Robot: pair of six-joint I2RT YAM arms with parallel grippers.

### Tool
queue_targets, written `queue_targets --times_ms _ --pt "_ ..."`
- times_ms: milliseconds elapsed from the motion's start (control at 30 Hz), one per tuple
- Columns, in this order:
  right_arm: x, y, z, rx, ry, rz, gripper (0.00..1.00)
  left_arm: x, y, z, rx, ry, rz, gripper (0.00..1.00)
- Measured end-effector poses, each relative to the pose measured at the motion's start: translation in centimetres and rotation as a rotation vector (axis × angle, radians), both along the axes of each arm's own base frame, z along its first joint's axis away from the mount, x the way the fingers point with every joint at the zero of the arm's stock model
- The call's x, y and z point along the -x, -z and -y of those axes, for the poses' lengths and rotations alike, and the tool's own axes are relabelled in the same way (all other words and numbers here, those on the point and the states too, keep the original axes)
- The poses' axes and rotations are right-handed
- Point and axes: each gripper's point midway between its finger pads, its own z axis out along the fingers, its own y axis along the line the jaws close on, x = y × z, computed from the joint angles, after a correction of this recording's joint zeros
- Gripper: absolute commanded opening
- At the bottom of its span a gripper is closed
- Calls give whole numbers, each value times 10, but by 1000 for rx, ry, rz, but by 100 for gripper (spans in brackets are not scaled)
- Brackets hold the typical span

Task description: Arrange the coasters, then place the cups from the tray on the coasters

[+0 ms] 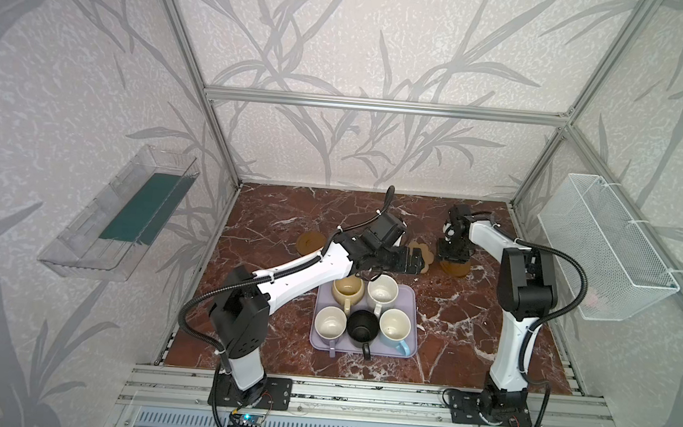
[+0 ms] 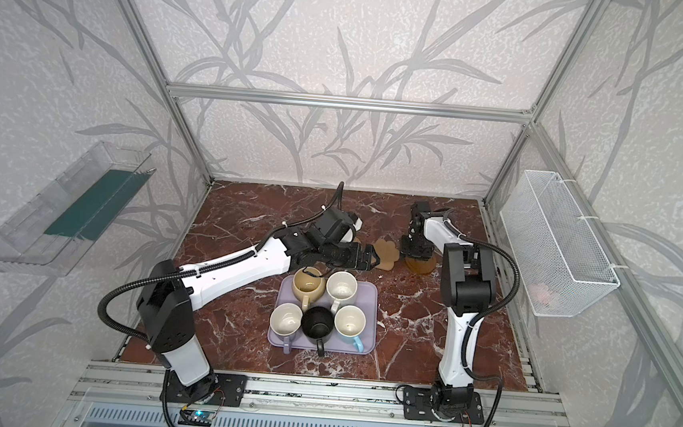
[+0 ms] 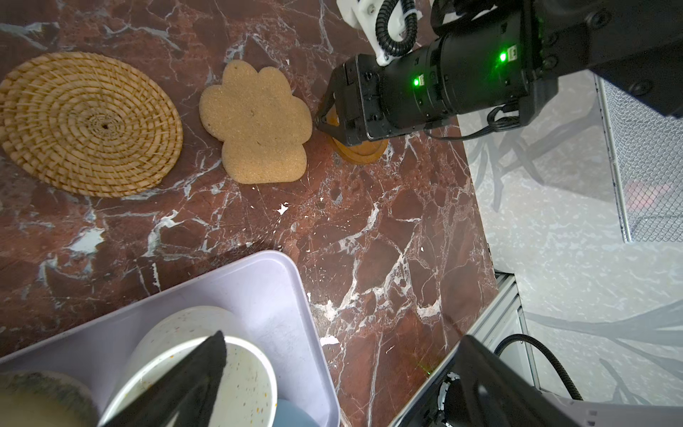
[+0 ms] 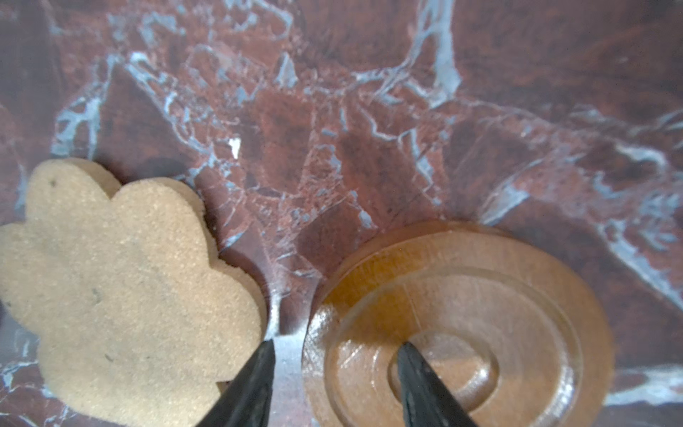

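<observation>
Right tool [image 4: 338, 344], jaws apart, is straddling the rim of the amber disc [image 4: 480, 295] beside the paw coaster [image 4: 122, 281]; likely stiff, slick: pinch there.

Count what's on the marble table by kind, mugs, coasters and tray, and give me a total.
Handled mugs: 5, namely beige mug, white mug, lilac mug, black mug, light blue mug.
Coasters in view: 4, namely two amber-brown wooden discs, tan rattan round, beige paw-shaped mat.
Lilac plastic tray: 1.
Total: 10.

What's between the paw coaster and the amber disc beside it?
Bare marble, with one right end effector fingertip in it, shown in the right wrist view.
</observation>
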Motion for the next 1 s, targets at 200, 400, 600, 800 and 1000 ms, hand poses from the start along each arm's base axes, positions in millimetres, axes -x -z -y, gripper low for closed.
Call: queue_targets --times_ms 200,400,600,800,1000 --pt "5 -18 0 2 2 35 78 -3 -3 -16 -9 -31 6 99" --pt "6 -84 -3 -5 -2 183 99 0 -23 -41 0 -56 38 99" --pt "32 -154 -14 -63 -33 329 99 8 -46 -74 -9 -91 67 99" --pt "79 -184 -41 -137 -96 373 99 30 -36 -112 -84 -125 44 99" --pt "133 -184 -93 -263 -211 341 99 55 -18 -143 -160 -141 14 95"
